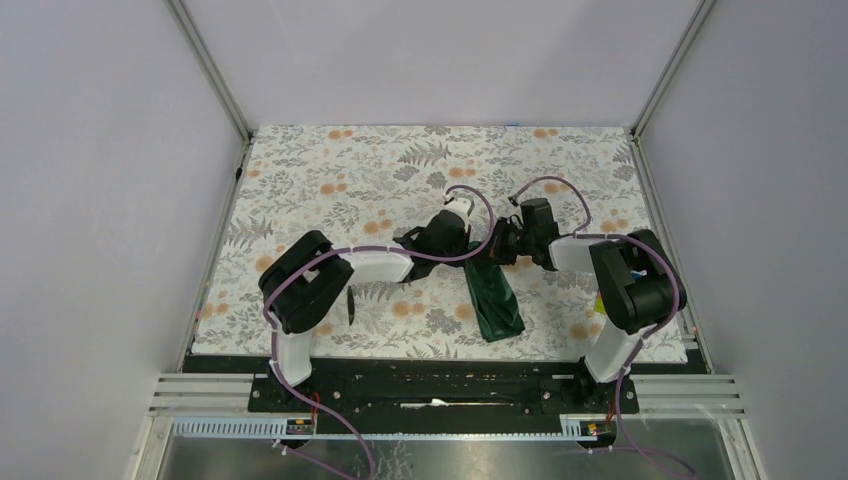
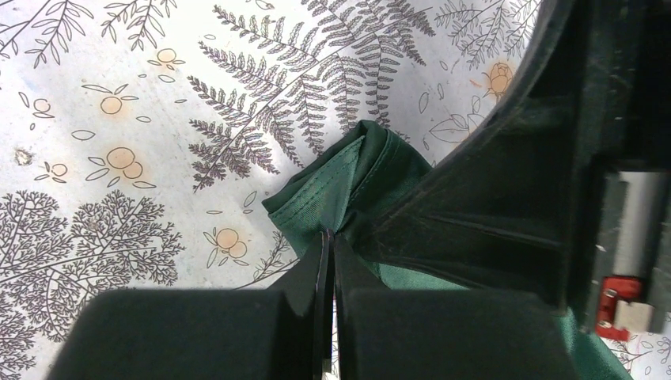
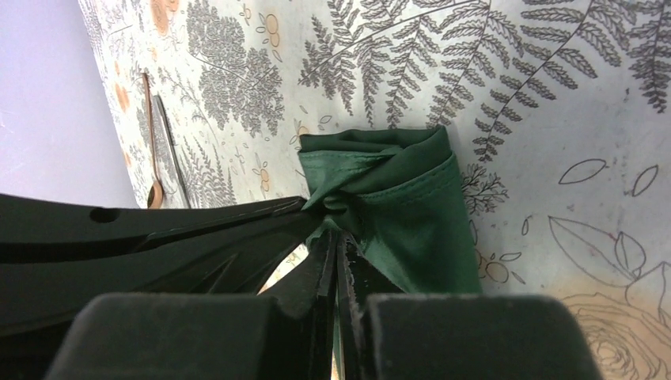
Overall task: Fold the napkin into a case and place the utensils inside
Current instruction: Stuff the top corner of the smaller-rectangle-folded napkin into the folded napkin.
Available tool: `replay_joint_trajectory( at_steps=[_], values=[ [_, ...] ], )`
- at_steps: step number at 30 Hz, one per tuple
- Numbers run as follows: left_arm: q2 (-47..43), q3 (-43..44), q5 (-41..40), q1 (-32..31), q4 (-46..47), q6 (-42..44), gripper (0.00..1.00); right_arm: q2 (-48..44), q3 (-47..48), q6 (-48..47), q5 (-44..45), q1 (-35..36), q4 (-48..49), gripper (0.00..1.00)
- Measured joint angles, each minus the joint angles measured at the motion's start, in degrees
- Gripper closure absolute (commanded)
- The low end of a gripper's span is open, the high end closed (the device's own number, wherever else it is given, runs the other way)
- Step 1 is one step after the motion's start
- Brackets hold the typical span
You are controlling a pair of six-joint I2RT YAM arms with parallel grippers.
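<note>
Pinching is what both sets of jaws are doing: they are squeezed tight together with green cloth caught between them. The left gripper (image 2: 328, 245) holds a bunched corner of the napkin (image 2: 348, 182), and the right gripper (image 3: 339, 237) holds the same end of the cloth from the other side, so the two sit very close to each other.

From above, we see the napkin already folded into a long, thin strip on the flowery tablecloth (image 1: 330, 160). It runs from the grippers back toward the arms. We think the folding step is in hand and the case is almost made, though we cannot tell if it has an open mouth, because the cloth is all bunched up at the tips.

The spoon (image 3: 148, 134) and the knife (image 3: 168, 142) lie side by side on the tablecloth, well apart from the napkin, on the left. Nothing is inside the cloth yet.

Next, we think the far end must be laid down flat and neat, with one edge left loose as an opening. Then one gripper must let go and fetch the spoon and knife.
</note>
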Motion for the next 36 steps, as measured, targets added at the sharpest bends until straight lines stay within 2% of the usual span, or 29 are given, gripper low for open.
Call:
replay_joint_trajectory(
  at_steps=[6, 10, 14, 19, 24, 36],
  values=[
    [0.0, 0.0, 1.11, 0.04, 0.09, -0.55, 1.0, 5.66, 0.02, 3.19, -2.23, 0.17, 7.39, 1.0],
    [0.0, 0.0, 1.25, 0.61, 0.26, -1.16, 1.0, 8.37, 0.46, 6.19, -4.68, 0.17, 11.74, 0.97],
    [-0.22, -0.46, 1.27, 0.72, 0.61, -1.92, 1.0, 6.58, 0.55, 5.27, -4.22, 0.11, 8.24, 0.83],
    [-1.03, -2.01, 1.53, 1.09, 0.9, -2.62, 1.0, -1.42, -1.03, 2.03, -4.26, -1.07, 1.14, 0.69],
    [-1.16, -2.71, 1.77, 1.16, 1.05, -2.91, 1.0, -5.49, -1.7, -0.42, -4.37, -2.73, -0.44, 0.69],
    [-1.84, -2.86, 2.51, 1.16, 1.05, -3.26, 1.0, 2.36, -0.63, -1.92, -5.53, -3.08, -0.2, 0.69]
  ],
)
